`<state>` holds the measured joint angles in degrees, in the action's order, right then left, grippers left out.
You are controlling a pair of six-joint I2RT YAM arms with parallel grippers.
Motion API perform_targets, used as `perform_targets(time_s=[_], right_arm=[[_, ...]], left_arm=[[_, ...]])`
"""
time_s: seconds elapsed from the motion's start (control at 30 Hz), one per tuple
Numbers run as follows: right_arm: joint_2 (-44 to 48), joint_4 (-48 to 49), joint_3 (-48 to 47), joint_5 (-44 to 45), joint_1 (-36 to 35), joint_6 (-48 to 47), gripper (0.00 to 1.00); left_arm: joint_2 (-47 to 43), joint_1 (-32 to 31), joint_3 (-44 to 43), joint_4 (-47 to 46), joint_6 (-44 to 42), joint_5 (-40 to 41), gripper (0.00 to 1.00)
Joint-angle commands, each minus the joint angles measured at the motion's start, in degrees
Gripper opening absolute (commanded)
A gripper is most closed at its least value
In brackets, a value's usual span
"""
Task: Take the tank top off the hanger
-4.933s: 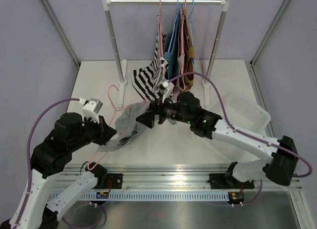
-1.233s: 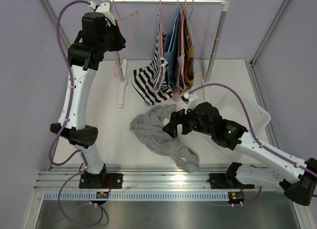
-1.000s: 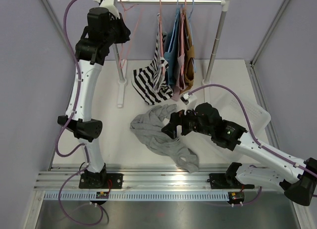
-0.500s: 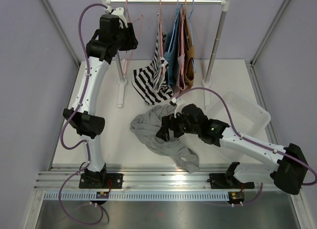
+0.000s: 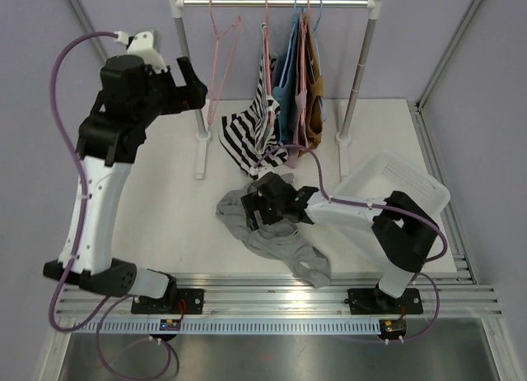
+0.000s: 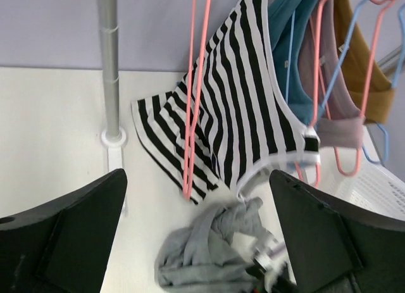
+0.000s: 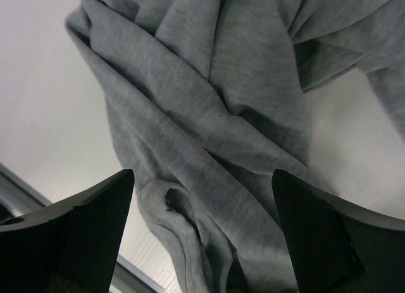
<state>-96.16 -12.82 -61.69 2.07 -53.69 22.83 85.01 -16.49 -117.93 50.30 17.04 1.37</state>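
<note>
Tank top (image 5: 265,226) heaped on the surface (image 5: 165,200), lower centre, off the hanger (image 6: 188,116) up top. Left tool (image 5: 188,86), upper left, and right tool (image 5: 262,208), over the cloth, both released, empty. Could snag a fold and drag the heap if lowered carelessly.

White table (image 5: 165,208) beyond my 2 arm bases. Lying directly on it: 1 crumpled grey tank top (image 5: 276,241) near the centre, 1 white basket (image 5: 428,183) at the right edge, 2 rack feet (image 5: 200,155) towards the back.
</note>
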Motion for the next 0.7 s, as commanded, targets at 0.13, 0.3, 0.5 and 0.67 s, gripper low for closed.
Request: perform_targets(time_s=[0.13,0.3,0.5,0.67], right_arm=[[-9.65,1.75,-2.56,2.50,-3.87,-2.35,0.84],[-10.72,1.66,-1.77,4.78,-4.58,-5.33,0.00],[3.67,0.61,-0.01,7.68,-4.58,-6.57,0.00],[20.99,-5.18,-3.60,14.52,-4.58,-7.80,0.00]], left_arm=[[-18.64,-3.63,18.85,-5.30,4.49,6.10,0.99],[-29.71,-10.05,34.31,-8.12,5.28,6.46,0.99],[-41.48,-10.40,45.75,-11.10,1.78,3.13,0.99],[-48.53,-10.40,53.75,-12.86,-2.53,5.92,0.99]])
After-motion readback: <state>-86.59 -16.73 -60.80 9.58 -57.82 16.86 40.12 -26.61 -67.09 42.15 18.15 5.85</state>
